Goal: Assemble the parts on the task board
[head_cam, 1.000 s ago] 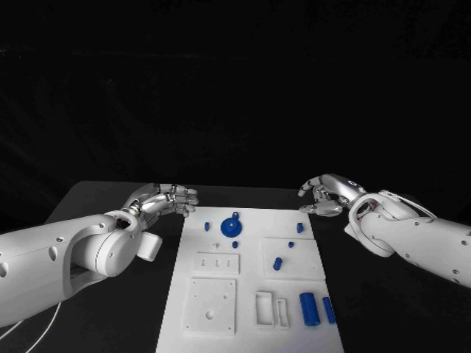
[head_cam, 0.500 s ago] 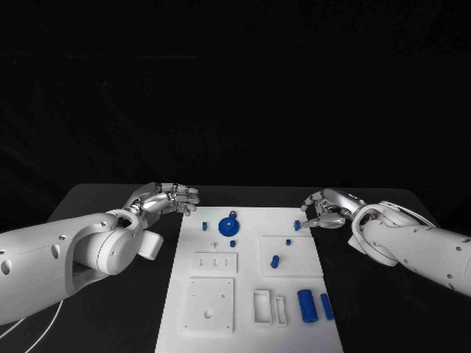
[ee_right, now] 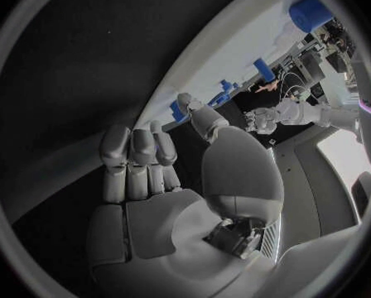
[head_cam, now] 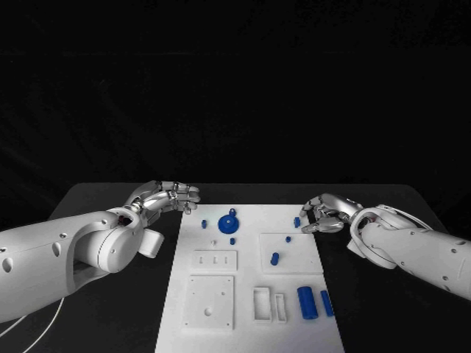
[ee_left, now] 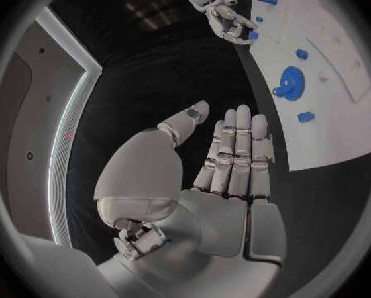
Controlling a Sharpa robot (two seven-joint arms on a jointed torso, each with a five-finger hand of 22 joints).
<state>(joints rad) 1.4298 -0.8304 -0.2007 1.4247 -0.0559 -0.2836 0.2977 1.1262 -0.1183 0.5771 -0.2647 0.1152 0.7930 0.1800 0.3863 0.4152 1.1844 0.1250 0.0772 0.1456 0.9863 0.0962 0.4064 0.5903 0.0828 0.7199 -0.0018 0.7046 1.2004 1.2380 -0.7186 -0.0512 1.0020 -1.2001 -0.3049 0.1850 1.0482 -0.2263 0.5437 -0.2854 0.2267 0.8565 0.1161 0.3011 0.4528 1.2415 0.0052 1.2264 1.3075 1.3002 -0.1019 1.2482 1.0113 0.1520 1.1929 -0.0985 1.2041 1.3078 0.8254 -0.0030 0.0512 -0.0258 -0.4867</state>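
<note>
I'm keeping my left hand (head_cam: 163,197) off the far-left corner of the task board (head_cam: 250,283), over the black table (head_cam: 108,197). Its fingers (ee_left: 235,153) are lying side by side, mostly straight, holding nothing; thumb apart from them.

My right hand (head_cam: 326,212) is sitting at the board's far right edge, fingers curled in toward the thumb, tips just beside a small blue peg (head_cam: 297,221) standing there. I'm not actually pinching that peg; the fingertips and the thumb are still apart. In the right wrist view my fingers (ee_right: 136,159) are bent, thumb reaching toward the board edge.

Parts on the board: blue gear (head_cam: 229,224) with a knob, between my two hands, toward my left fingers. A small peg (head_cam: 206,222) is just beside the gear on the left-hand side. Raised square plate (head_cam: 291,254) below my right fingertips, carrying two small blue pieces (head_cam: 275,258). A slotted white block (head_cam: 214,261) is sitting below the gear, a larger square plate (head_cam: 210,302) behind it toward me. An open rectangular tray (head_cam: 264,305) looks to be holding nothing blue. Two blue cylinders (head_cam: 307,302) are lying side by side next to it, well apart from both hands.
</note>
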